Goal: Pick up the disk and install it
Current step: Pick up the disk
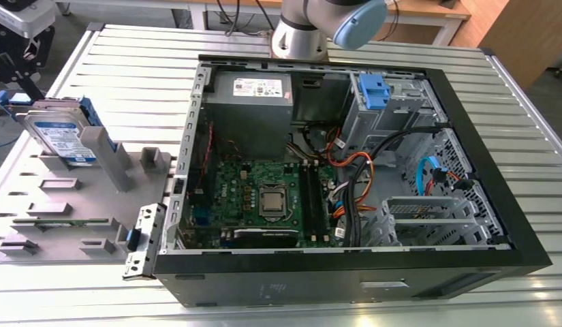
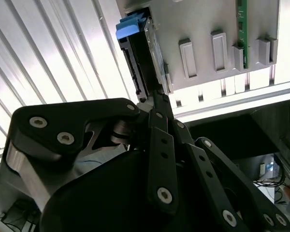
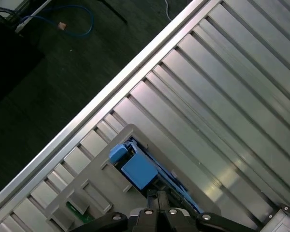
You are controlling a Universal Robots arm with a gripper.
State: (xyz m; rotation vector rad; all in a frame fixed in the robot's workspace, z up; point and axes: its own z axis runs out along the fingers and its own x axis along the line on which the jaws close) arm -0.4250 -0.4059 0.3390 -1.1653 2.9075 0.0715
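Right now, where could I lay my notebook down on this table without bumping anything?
Bare ribbed table shows beyond the grey tray and on the exterior view's right of the computer case. The tray, holding the disk, and the case's cabled inside are crowded.

Your arm [image 1: 304, 30] runs off the exterior view's top edge. In both wrist views the gripper [image 2: 159, 99] [image 3: 157, 195], itself cropped at the edge, covers one end of the disk [image 2: 137, 63] [image 3: 137, 169]; you cannot tell whether they touch.
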